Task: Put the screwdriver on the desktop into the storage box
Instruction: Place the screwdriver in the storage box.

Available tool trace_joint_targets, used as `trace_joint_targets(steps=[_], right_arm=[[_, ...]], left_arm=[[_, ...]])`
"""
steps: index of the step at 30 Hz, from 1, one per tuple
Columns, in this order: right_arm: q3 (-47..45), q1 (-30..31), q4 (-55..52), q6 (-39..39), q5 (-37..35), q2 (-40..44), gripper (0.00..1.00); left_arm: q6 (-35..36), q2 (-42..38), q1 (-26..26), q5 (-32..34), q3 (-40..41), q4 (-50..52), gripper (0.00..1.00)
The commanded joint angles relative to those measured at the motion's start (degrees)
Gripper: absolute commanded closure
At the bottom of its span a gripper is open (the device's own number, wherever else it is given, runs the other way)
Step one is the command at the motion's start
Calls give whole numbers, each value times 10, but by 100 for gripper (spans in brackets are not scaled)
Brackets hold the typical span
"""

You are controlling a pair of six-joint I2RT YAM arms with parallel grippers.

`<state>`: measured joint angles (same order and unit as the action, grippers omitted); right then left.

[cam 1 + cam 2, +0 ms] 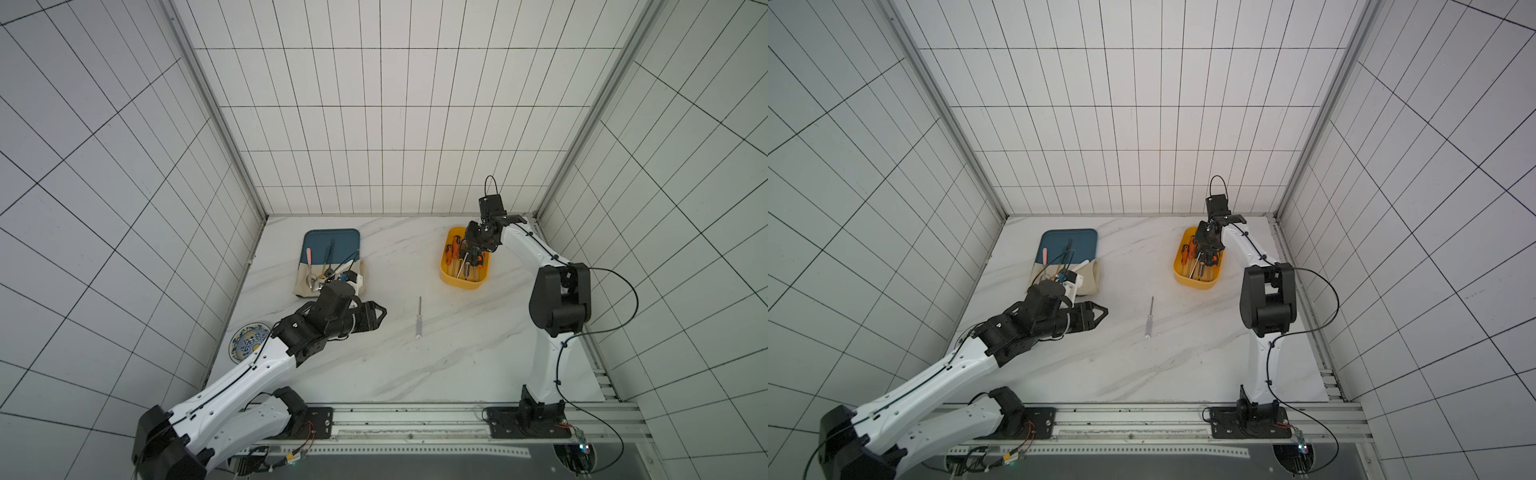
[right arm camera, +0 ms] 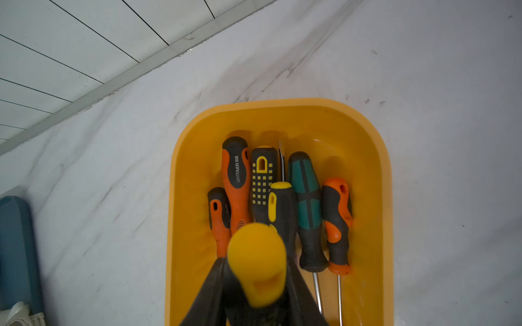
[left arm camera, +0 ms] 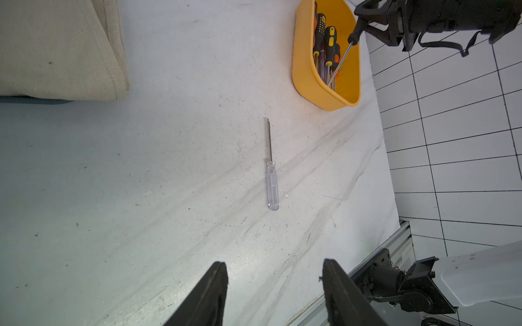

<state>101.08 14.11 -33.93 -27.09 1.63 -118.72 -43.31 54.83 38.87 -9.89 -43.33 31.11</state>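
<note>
On the far left of the desktop [image 1: 415, 374], a patterned plate [image 1: 245, 343] sits beside the left arm. Next to it, a teal tray [image 1: 345, 239] holds spoons [image 1: 309, 266] and other cutlery, and a beige cloth [image 1: 305, 289] covers its near end. The left arm stretches low over the desktop. The left gripper [image 3: 275, 271] points at the clear-handled screwdriver [image 1: 419, 320], jaws apart with nothing between them. That tool lies flat mid-desktop, apart from the gripper, tip toward the back wall. At the right rear, the storage box [image 1: 461, 286] holds several screwdrivers [image 2: 237, 175] lying side by side. The right arm bends over it. The right gripper [image 3: 358, 28] is clamped on a yellow-capped screwdriver [image 2: 255, 271] whose shaft slants down into the box.
</note>
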Motion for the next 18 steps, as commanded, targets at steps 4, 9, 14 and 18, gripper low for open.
trace_joint_targets(steps=[4, 9, 14, 18], right_arm=[[66, -1, -32, 29, -8, -46, 90], [118, -1, -62, 36, 0, -90, 85], [155, -2, -78, 36, -3, -119, 79], [181, -1, -114, 36, -11, -126, 62]], left_arm=[[-4, 3, -3, 9, 8, -1, 42], [-2, 24, -4, -4, 1, 4, 42], [-4, 28, -3, -2, -2, 9, 42], [-3, 29, -3, 2, -3, 11, 42]])
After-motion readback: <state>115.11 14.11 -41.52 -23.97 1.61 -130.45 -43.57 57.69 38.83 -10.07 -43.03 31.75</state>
